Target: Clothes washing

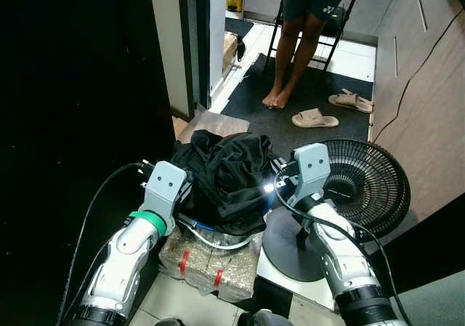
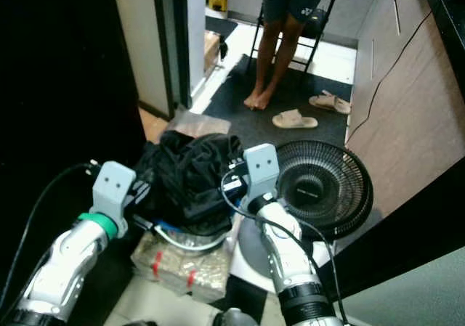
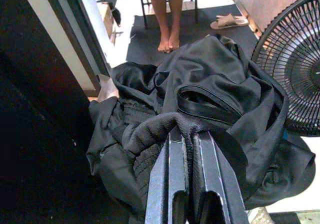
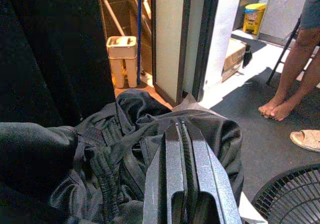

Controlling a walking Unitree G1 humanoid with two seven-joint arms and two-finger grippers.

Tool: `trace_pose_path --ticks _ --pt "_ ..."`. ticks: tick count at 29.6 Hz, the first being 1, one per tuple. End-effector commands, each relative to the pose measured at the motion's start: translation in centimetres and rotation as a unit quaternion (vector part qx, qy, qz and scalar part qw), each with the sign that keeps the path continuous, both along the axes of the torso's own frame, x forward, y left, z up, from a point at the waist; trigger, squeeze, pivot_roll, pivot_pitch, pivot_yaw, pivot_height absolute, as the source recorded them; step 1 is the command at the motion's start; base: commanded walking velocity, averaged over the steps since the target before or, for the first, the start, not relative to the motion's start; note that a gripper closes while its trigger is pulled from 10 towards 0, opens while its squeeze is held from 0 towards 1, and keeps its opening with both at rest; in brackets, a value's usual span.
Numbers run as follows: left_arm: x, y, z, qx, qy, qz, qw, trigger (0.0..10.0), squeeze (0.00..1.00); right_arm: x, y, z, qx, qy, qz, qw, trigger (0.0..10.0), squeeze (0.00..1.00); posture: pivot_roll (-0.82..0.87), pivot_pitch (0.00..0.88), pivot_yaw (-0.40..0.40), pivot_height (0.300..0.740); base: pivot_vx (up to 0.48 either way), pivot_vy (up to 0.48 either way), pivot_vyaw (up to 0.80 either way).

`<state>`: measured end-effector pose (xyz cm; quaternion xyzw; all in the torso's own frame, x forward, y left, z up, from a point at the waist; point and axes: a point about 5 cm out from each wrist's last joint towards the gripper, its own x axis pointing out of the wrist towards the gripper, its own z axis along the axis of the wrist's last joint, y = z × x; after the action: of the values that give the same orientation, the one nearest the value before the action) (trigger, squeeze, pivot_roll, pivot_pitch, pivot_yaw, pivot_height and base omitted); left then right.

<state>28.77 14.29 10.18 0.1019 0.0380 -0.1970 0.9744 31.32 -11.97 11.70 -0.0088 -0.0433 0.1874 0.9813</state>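
- Left gripper [image 3: 189, 134]: I see its fingers pinched on a ribbed fold at the near side of the clothes [image 1: 227, 177].
- Right gripper [image 4: 182, 129]: fingers pressed together, tips at the pile's other flank; whether cloth is caught between them I cannot tell.
- Clothes: black heap, between both arms, above a basin [image 1: 211, 240] on a wrapped block [image 1: 211, 264]; fan [image 1: 363, 184] just beside.
- Handling, as I judge it: soft, limp, light, smooth-faced fabric likely to slide and drape; folds may trail or snag the fan.
- Hold: ribbed band or thick bunched folds, both sides together.
- Person [image 1: 301, 32] stands beyond, well apart.
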Motion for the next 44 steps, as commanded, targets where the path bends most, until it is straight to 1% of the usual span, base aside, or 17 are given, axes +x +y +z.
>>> trace_pose_path --ticks 1,6,7,9,10,11,13,14,15,16,17,18,19,20,21,35,44 --pt "-0.2 0.0 -0.5 0.0 0.008 0.0 1.0 10.0 0.0 0.0 -0.2 -0.3 0.001 0.005 -0.004 1.0 10.0 0.0 -0.06 0.0 -0.001 0.74 0.0 0.0 0.0" --pt "-0.2 0.0 -0.5 0.0 0.008 0.0 1.0 10.0 0.0 0.0 -0.2 -0.3 0.001 0.005 -0.004 1.0 10.0 0.0 -0.06 0.0 -0.001 0.74 0.0 0.0 0.0" --pt "-0.1 0.2 -0.4 0.002 0.006 -0.001 1.0 10.0 0.0 -0.5 -0.6 -0.5 -0.003 0.009 0.003 1.0 10.0 0.0 -0.05 0.0 0.009 0.74 0.0 0.0 0.0" --pt "-0.1 0.2 -0.4 0.002 0.006 -0.001 1.0 10.0 0.0 -0.5 -0.6 -0.5 -0.003 0.009 0.003 1.0 10.0 0.0 -0.05 0.0 0.009 0.74 0.0 0.0 0.0" --pt "0.0 0.6 -0.4 0.006 0.005 0.005 1.0 10.0 0.0 -0.7 -1.8 -0.8 -0.012 0.013 -0.007 1.0 10.0 0.0 -0.04 0.0 0.02 0.74 0.0 0.0 0.0" --pt "0.0 0.6 -0.4 0.006 0.005 0.005 1.0 10.0 0.0 -0.7 -1.8 -0.8 -0.012 0.013 -0.007 1.0 10.0 0.0 -0.04 0.0 0.02 0.74 0.0 0.0 0.0" --pt "0.1 1.2 -0.3 0.01 0.003 0.013 1.0 10.0 0.0 -0.8 -3.3 -1.1 -0.023 0.017 -0.022 0.999 10.0 0.0 -0.04 0.0 0.02 0.74 0.0 0.0 0.0" --pt "0.1 1.2 -0.3 0.01 0.003 0.013 1.0 10.0 0.0 -0.8 -3.3 -1.1 -0.023 0.017 -0.022 0.999 10.0 0.0 -0.04 0.0 0.02 0.74 0.0 0.0 0.0" --pt "-0.2 1.5 -0.5 0.012 0.005 0.027 1.0 10.0 0.0 -1.0 -2.5 -1.3 -0.011 0.015 -0.04 0.999 10.0 0.0 -0.05 0.0 0.046 0.74 0.0 0.0 0.0" --pt "-0.2 1.5 -0.5 0.012 0.005 0.027 1.0 10.0 0.0 -1.0 -2.5 -1.3 -0.011 0.015 -0.04 0.999 10.0 0.0 -0.05 0.0 0.046 0.74 0.0 0.0 0.0" --pt "-0.3 1.5 -0.7 0.009 0.004 0.042 0.999 10.0 0.0 -1.1 -2.0 -1.2 0.001 0.012 -0.052 0.999 10.0 0.0 -0.05 0.0 0.038 0.74 0.0 0.0 0.0" --pt "-0.1 2.2 -0.8 -0.006 0.008 0.094 0.995 10.0 0.0 -1.0 -2.6 -1.2 0.014 0.012 -0.103 0.995 10.0 0.0 -0.05 0.0 0.037 0.74 0.0 0.0 0.0" --pt "0.0 2.5 -1.0 -0.016 0.011 0.128 0.992 10.0 0.0 -0.9 -3.0 -1.2 0.021 0.011 -0.135 0.991 10.0 0.0 -0.05 0.0 0.034 0.74 0.0 0.0 0.0" --pt "0.1 2.7 -1.1 -0.022 0.014 0.148 0.989 10.0 0.0 -0.8 -3.4 -1.1 0.024 0.011 -0.153 0.988 10.0 0.0 -0.05 0.0 0.034 0.74 0.0 0.0 0.0" --pt "0.1 2.9 -1.1 -0.025 0.015 0.157 0.987 10.0 0.0 -0.8 -3.5 -1.1 0.025 0.011 -0.162 0.986 10.0 0.0 -0.05 0.0 0.034 0.74 0.0 0.0 0.0" --pt "0.0 2.8 -1.1 -0.02 0.013 0.152 0.988 10.0 0.0 -0.9 -3.5 -1.1 0.026 0.012 -0.161 0.987 10.0 0.0 -0.05 0.0 0.038 0.74 0.0 0.0 0.0" --pt "0.0 2.8 -1.1 -0.017 0.012 0.161 0.987 10.0 0.0 -0.9 -3.3 -1.2 0.025 0.012 -0.171 0.985 10.0 0.0 -0.05 0.0 0.039 0.74 0.0 0.0 0.0"
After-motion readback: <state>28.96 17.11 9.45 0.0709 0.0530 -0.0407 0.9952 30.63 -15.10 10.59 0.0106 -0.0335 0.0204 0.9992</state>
